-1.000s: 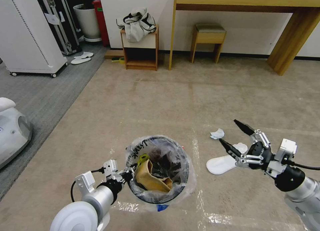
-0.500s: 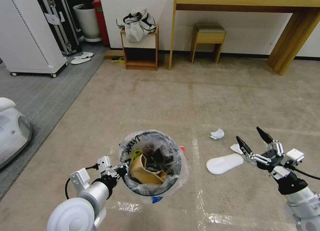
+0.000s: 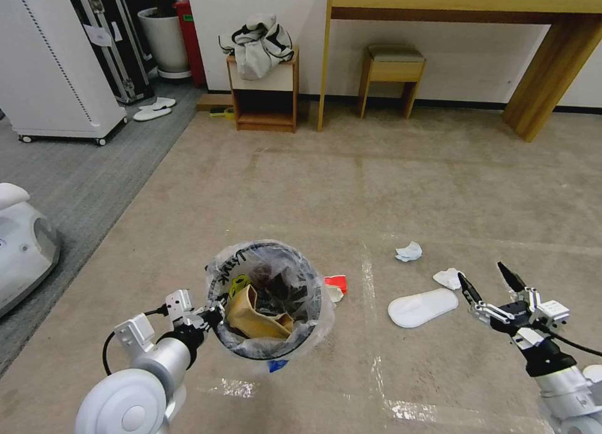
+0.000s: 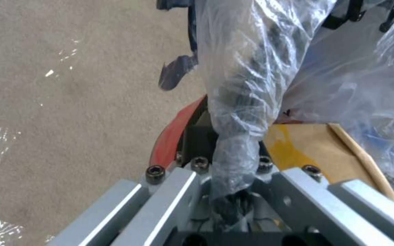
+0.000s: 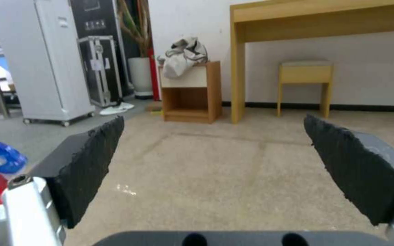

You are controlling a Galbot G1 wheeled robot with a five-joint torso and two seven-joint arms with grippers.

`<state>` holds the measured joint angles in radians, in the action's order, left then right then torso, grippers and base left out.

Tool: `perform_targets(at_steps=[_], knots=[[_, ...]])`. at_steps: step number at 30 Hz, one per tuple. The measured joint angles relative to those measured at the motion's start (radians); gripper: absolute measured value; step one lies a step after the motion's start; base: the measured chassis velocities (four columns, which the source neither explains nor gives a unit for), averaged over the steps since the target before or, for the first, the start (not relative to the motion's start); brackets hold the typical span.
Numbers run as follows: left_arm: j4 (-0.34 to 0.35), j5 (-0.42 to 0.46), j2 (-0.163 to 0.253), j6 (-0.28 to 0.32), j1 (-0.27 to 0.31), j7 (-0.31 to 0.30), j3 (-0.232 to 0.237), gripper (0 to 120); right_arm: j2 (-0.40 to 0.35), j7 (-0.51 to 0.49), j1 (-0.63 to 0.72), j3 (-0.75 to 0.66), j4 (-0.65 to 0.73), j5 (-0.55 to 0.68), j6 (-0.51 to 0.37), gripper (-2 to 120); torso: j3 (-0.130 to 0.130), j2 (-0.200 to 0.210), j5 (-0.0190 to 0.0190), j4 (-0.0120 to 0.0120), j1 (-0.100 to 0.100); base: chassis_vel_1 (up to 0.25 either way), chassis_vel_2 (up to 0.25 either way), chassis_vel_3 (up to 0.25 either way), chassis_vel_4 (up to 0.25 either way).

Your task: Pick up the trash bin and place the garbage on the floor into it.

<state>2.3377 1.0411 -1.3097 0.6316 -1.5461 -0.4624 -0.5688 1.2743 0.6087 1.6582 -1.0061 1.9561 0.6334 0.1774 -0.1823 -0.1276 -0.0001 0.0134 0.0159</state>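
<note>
On the beige carpet [image 3: 376, 189], we see the left gripper [image 3: 210, 313] clamped on the rim of the small round red trash bin [image 3: 266, 302] while the right gripper [image 3: 492, 286] hangs with its jaws spread wide and nothing between them.

Taking the bin as our landmark: its crinkled clear plastic liner [image 4: 251, 68] bears black and blue print, and a crumpled brown paper bag [image 3: 257, 315] lies inside. Our left wrist view shows the liner pinched between closed metal fingers against the red rim [image 4: 169, 136]. Just right of the bin lies a crushed red-and-white wrapper [image 3: 335, 285]; farther right a flat white oval insole-like piece [image 3: 422, 307], then two crumpled white tissues [image 3: 409, 252] [image 3: 448, 278]. The right gripper hovers beyond the insole, farthest from the bin; its wrist view shows rough black pads [image 5: 92, 160] wide apart over shiny tape lines [image 3: 367, 271].
</note>
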Motion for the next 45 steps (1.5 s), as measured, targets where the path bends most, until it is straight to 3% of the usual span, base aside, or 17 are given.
perform_targets(at_steps=[10,24,32,36,38,45], knots=[[-0.016,-0.053,0.003,0.0,-0.009,0.018,0.023,1,0.029,0.01,0.022,-0.022,-0.05,-0.065,0.032,100,0.0,0.0,0.0,0.0002,0.0,0.0,0.0,0.0,0.0],[-0.022,-0.058,0.011,-0.006,-0.01,0.02,-0.013,1,0.035,-0.016,0.012,-0.002,-0.078,-0.099,0.025,100,0.0,0.0,0.0,0.0,0.0,0.0,0.0,0.0,0.0],[-0.018,-0.055,0.012,-0.007,0.0,0.019,-0.013,1,-0.029,-0.069,-0.029,0.031,-0.106,-0.114,-0.013,100,0.0,0.0,0.0001,0.0002,0.0,0.0,0.0,0.0,0.0],[-0.018,-0.055,0.017,-0.008,0.003,0.017,-0.016,1,-0.105,-0.094,-0.063,0.059,-0.128,-0.128,-0.024,100,0.0,0.0,0.0003,0.0001,0.0,0.0,0.0,0.0,0.0],[-0.019,-0.057,0.018,-0.008,0.004,0.016,-0.013,1,-0.179,-0.12,-0.101,0.089,-0.156,-0.13,-0.035,100,0.0,0.0,0.0001,-0.0002,0.0,0.0,0.0,0.0,0.0],[-0.022,-0.071,0.013,-0.008,0.003,0.021,0.012,1,-0.235,-0.156,-0.151,0.143,-0.205,-0.119,-0.051,100,0.0,0.0,0.0001,0.0003,0.0,0.0,0.0,0.0,0.0]])
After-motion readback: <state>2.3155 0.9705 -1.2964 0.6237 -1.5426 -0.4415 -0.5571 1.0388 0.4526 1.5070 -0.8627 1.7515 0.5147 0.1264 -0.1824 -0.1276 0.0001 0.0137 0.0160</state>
